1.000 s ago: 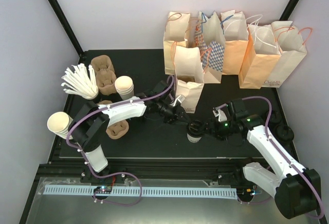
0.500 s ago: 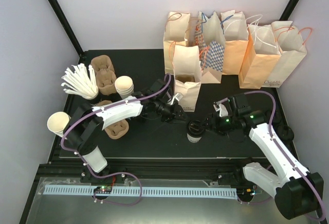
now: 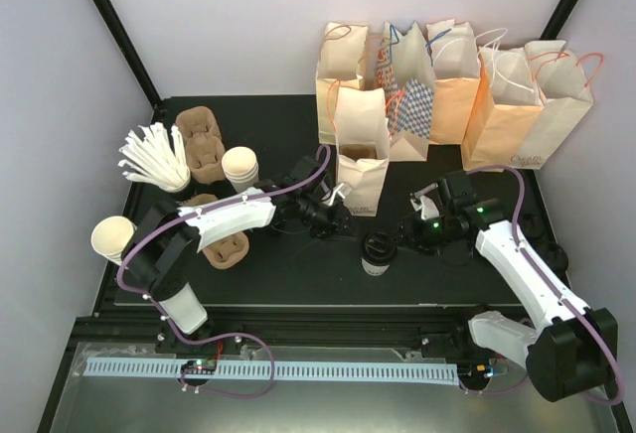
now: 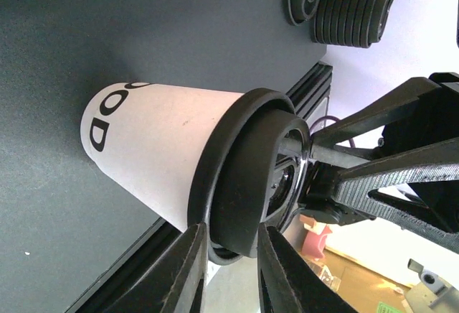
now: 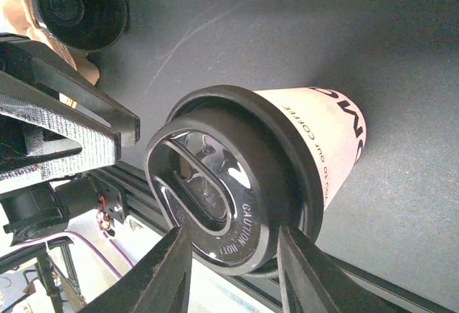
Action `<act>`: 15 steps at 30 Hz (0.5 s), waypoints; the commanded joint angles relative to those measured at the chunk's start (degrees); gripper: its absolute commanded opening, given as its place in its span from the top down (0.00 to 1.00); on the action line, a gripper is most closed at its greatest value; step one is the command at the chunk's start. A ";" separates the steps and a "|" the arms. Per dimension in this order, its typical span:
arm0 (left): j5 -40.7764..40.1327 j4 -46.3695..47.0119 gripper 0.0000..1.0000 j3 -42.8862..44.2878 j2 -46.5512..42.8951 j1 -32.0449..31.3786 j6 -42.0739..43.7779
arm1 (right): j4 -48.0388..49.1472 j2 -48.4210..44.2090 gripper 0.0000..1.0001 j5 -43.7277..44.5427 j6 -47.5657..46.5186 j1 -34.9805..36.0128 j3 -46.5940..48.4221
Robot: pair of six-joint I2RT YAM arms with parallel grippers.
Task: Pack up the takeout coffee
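Though near bags point(image 3: 363, 167), takeout coffee point(image 3: 377, 254) between left tool point(image 3: 347, 221) and right tool point(image 3: 402, 238)

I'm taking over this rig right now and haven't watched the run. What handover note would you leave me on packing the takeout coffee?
Left gripper: slightly open, empty, close beside the cup.
Right gripper: partly open, empty, aimed at the black lid.
Takeout coffee: upright and lidded on the black mat, in front of the small open paper bag.
Done: lid is on; cup is neither gripped nor bagged.
Left: grip the cup, lift it, lower it into a bag.
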 commanded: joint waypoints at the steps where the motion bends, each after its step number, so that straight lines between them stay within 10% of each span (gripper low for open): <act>1: -0.34 1.15 0.77 0.81 1.84 -0.43 0.76 | -0.55 1.10 0.64 0.08 -0.69 0.19 0.21; 15: 0.74 1.58 0.79 0.91 3.89 -1.27 0.76 | 1.89 2.98 0.76 -1.94 -0.43 0.19 -1.53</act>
